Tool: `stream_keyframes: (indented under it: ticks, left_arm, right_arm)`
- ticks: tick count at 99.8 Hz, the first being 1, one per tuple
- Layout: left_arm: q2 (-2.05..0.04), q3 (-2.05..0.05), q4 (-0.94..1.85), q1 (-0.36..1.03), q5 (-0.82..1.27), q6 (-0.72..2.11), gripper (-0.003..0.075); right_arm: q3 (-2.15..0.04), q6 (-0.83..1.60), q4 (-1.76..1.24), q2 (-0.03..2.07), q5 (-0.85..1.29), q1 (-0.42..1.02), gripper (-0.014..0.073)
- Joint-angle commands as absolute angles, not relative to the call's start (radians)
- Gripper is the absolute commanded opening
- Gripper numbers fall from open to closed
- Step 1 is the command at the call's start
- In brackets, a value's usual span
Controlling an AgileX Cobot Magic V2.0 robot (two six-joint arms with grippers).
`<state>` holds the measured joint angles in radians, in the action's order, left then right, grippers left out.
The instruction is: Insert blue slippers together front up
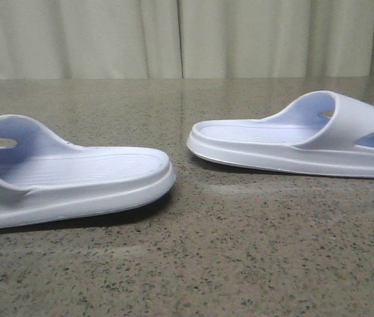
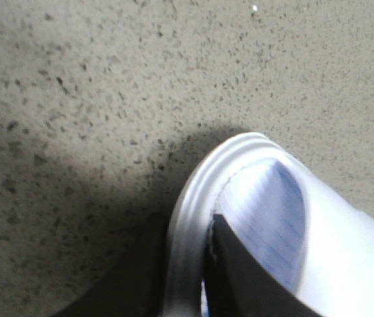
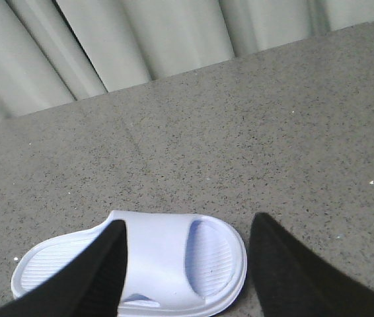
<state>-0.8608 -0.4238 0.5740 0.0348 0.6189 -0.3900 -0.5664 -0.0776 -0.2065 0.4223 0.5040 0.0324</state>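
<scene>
Two pale blue slippers lie on their soles on the speckled table. The left slipper (image 1: 74, 178) has its strap at the left frame edge. The right slipper (image 1: 293, 139) has its strap at the right. Neither gripper shows in the front view. In the left wrist view, my left gripper (image 2: 193, 277) is shut on the rim of the left slipper (image 2: 266, 198), one finger outside the wall and one on the ribbed footbed. In the right wrist view, my right gripper (image 3: 188, 224) is open above the right slipper (image 3: 167, 257), one finger over the strap's heel side and one beyond the toe end.
The grey-brown speckled tabletop (image 1: 240, 264) spreads around both slippers, with a gap between them. A pale pleated curtain (image 1: 174, 39) hangs behind the table's far edge.
</scene>
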Motion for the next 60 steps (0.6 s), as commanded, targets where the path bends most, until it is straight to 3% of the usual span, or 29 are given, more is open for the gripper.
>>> stream_keyframes:
  ticks: [1, 22, 60]
  left_arm:
    - [-0.860, -0.446, 0.528, 0.040, 0.588, -0.388, 0.0024]
    - [-0.856, -0.450, 0.590, 0.040, 0.578, -0.357, 0.0027]
    - [-0.819, -0.450, 1.040, 0.040, 0.653, -0.036, 0.0027]
  right_arm:
    - [-0.601, -0.079, -0.213, 0.436, 0.417, 0.033, 0.0351]
    - [-0.601, -0.079, -0.213, 0.436, 0.417, 0.033, 0.0351]
    - [-0.601, -0.079, -0.213, 0.436, 0.408, 0.033, 0.0351]
